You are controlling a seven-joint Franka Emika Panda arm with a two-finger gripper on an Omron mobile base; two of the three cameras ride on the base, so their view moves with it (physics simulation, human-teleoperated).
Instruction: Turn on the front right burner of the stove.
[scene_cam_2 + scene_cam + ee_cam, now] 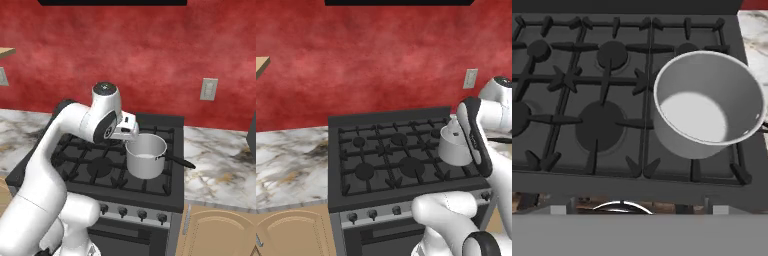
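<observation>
Pot-covered front right burner (688,159) just below the hand (129,127)

Steel pot (456,146) on stove (386,155)

Dk grey stove (336,165), silver pot (146,156), red wall (381,60)

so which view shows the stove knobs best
The right base view: four black knobs line the stove's steel front strip, right of the arm. The left base view shows three at the strip's left and one at its right end, the arm covering those between. The hand view looks down on grates and pot.
</observation>
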